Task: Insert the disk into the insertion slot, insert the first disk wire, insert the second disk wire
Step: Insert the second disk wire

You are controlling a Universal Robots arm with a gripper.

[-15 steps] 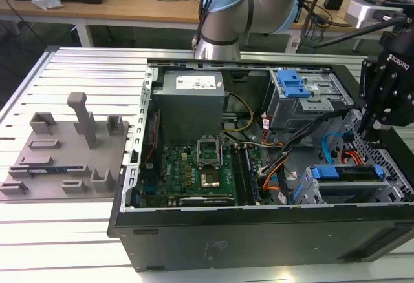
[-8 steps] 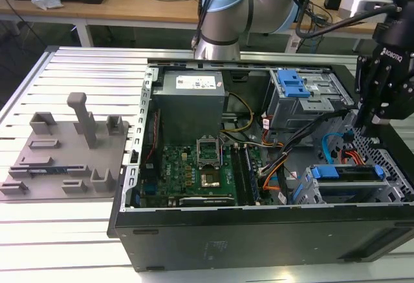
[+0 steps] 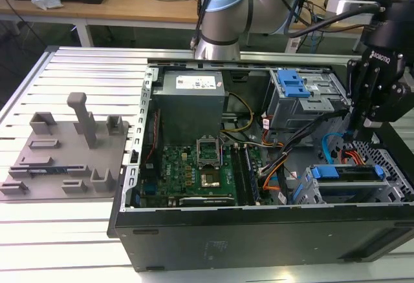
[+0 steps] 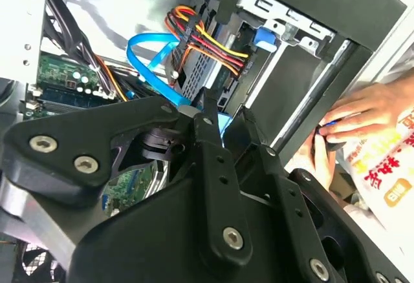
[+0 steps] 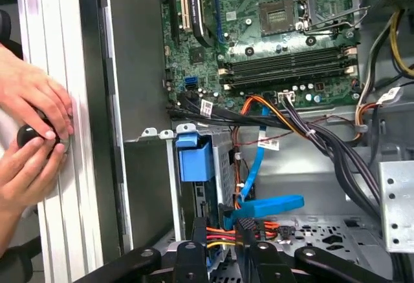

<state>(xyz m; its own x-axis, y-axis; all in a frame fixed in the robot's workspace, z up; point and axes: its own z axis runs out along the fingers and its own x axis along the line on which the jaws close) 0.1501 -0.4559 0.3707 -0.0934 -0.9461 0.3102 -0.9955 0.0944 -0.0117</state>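
The disk, silver in a bright blue carrier, lies inside the insertion slot, the grey perforated cage at the case's corner on the exterior view's right. A red, yellow and orange wire bundle runs to a black plug at the disk's end. My gripper hangs just above the cage. It appears part open around the end of the blue flat wire, whose loop arcs up from the motherboard. In both wrist views the gripper stands close over the disk's end.
The open computer case holds a green motherboard, a grey power-supply box and a taller cage with a blue latch. A grey fixture plate lies on the exterior view's left. A person's hands rest beside the case.
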